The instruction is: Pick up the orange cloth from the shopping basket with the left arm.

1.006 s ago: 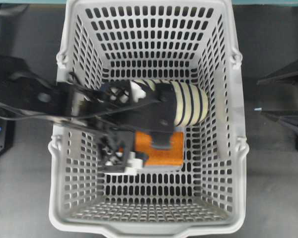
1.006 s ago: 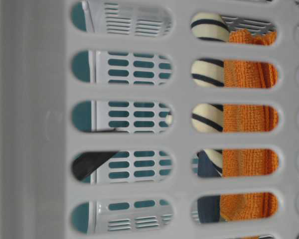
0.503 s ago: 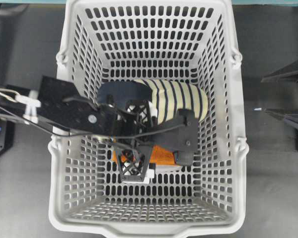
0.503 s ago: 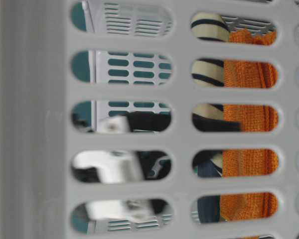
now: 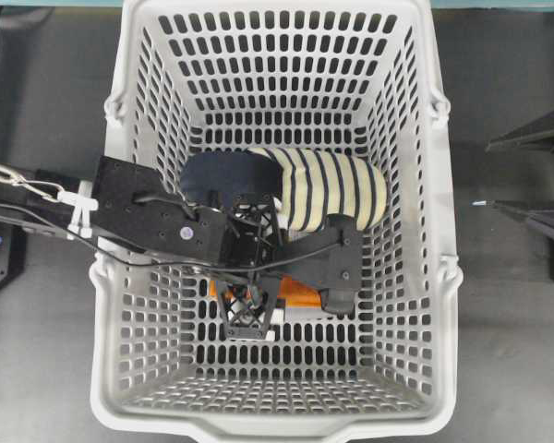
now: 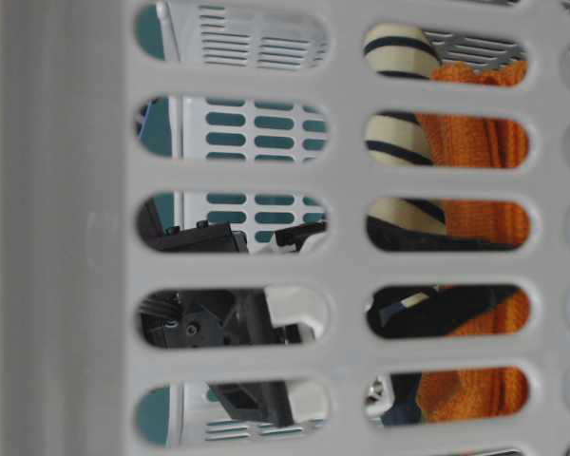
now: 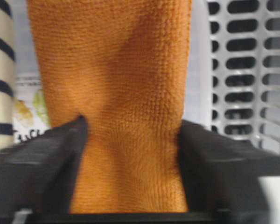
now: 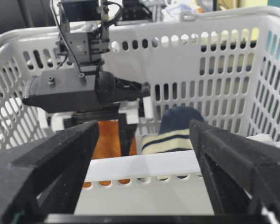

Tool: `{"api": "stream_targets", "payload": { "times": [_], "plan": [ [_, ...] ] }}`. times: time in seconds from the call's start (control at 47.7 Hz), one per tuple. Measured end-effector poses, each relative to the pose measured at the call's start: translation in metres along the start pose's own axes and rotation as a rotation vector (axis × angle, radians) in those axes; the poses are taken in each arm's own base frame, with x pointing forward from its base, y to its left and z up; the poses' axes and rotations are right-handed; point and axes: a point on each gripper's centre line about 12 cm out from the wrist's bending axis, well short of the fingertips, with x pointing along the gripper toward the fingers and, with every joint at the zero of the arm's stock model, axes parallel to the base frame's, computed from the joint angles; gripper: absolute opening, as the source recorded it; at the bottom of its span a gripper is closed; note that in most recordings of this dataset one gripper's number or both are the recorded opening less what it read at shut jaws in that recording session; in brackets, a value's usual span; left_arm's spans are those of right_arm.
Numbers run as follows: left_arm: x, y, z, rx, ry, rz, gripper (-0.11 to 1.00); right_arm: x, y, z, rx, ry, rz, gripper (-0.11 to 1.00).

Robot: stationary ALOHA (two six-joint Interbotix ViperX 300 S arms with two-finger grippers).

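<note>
Orange cloth (image 7: 130, 107) is the item under inspection; it sits inside the shopping basket (image 5: 120, 369), directly between the two fingers of the left hand (image 5: 279, 293).

Left of the hand: the left arm (image 5: 148, 220) reaches in over the basket's wall from that side. In the wrist view a navy and cream striped slipper (image 7: 1, 70) lies just beyond the left finger (image 7: 42, 158), with a labelled container (image 7: 30, 112) showing between slipper and cloth.

At the hand: both dark fingers press against the cloth's long edges, and the fabric pinches inward where they meet it. Judgement: the hand is clenched on the cloth, so approach and grasp appear done. From above, only a thin orange strip shows under the wrist and fingers.

Lift: the table-level view shows the cloth (image 6: 475, 142) bunched and hanging unevenly behind the slots, which suggests it may be coming off the floor, but I cannot tell whether it is fully clear. Judgement: raising it out above the rim remains.

Right of the hand: bare slotted basket wall (image 7: 252, 70) stands close by. The right hand (image 8: 144, 186) waits outside the basket with fingers spread wide and nothing between them; it sits on the dark tabletop (image 5: 517, 351) side, well apart from the work.

Risk, as judged: the slipper (image 5: 328, 189) lies close to the cloth's far edge and could drag along.
</note>
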Motion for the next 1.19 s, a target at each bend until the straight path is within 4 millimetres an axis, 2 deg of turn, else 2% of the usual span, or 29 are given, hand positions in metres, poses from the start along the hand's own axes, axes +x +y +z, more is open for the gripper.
{"api": "stream_targets", "payload": {
  "times": [0.126, 0.189, 0.294, 0.398, 0.482, 0.65, 0.797, 0.922, 1.195],
  "plan": [
    [-0.005, 0.001, 0.001, 0.007, -0.008, 0.0, 0.18, 0.0, 0.0, 0.0, 0.0, -0.002, 0.0, 0.75],
    [-0.011, 0.001, 0.003, 0.007, -0.018, 0.0, 0.1, 0.0, 0.0, 0.0, 0.0, 0.0, 0.0, 0.75],
    [-0.029, 0.0, 0.008, 0.011, -0.038, -0.002, 0.1, 0.0, 0.0, 0.0, 0.002, -0.002, 0.0, 0.75],
    [-0.058, 0.002, 0.018, 0.009, -0.063, 0.0, 0.1, 0.0, 0.0, 0.001, 0.0, -0.003, -0.001, 0.75],
    [-0.086, 0.003, 0.028, 0.003, -0.087, 0.001, 0.1, 0.0, 0.0, 0.0, 0.002, -0.002, -0.001, 0.75],
    [-0.155, 0.014, 0.05, -0.023, -0.175, 0.009, 0.1, -0.001, -0.001, 0.0, 0.002, -0.002, -0.006, 0.75],
    [-0.198, 0.021, 0.059, -0.042, -0.224, 0.015, 0.1, -0.001, -0.002, 0.0, 0.001, -0.004, -0.009, 0.75],
    [-0.213, 0.023, 0.063, -0.046, -0.233, 0.018, 0.1, -0.001, -0.002, 0.001, 0.001, -0.007, -0.009, 0.75],
    [-0.214, 0.027, 0.062, -0.056, -0.227, 0.024, 0.1, -0.003, -0.002, 0.0, 0.001, -0.01, -0.01, 0.75]
  ]
}}
